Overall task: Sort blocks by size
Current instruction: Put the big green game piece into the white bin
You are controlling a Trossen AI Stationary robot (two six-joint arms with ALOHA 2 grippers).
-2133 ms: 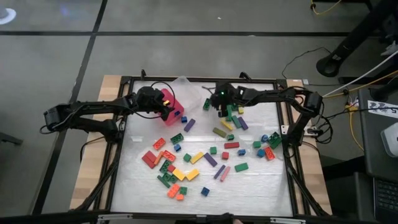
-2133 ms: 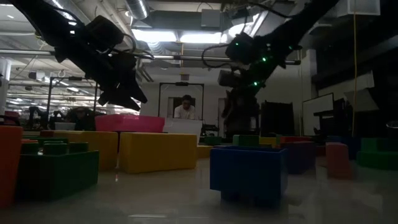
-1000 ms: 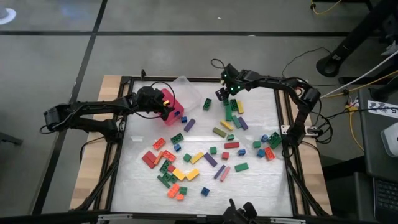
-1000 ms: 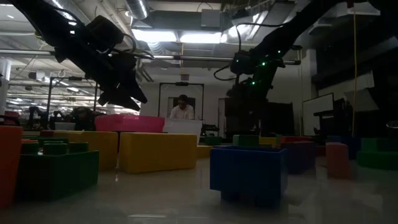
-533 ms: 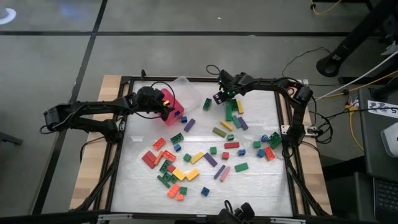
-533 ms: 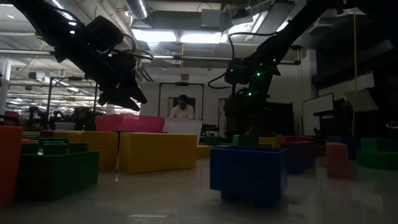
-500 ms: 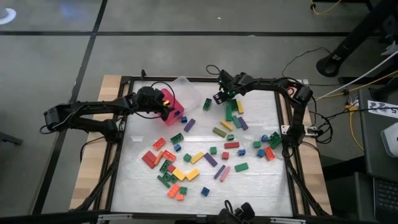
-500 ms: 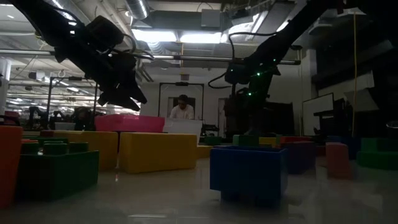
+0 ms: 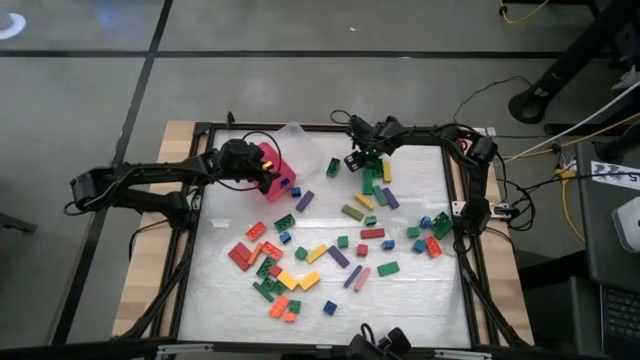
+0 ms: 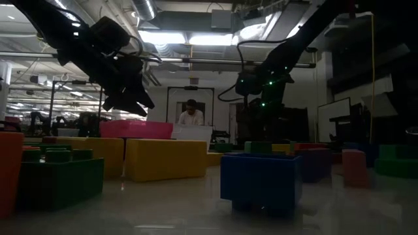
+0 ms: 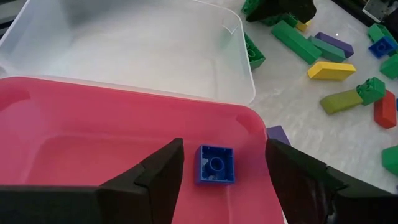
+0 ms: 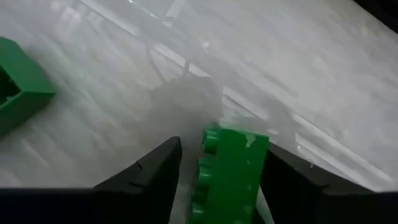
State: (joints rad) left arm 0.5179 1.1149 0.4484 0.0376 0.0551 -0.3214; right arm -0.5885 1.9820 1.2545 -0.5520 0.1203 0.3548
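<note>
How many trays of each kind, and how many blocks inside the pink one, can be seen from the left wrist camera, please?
Pink tray: 1
Clear tray: 1
Blue block visible in the pink tray: 1
Total: 3

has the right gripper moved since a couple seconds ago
Yes. In the high view the right gripper, shut on a green block, has come down and shifted slightly right, away from the clear tray, still over the green and yellow bars.
</note>
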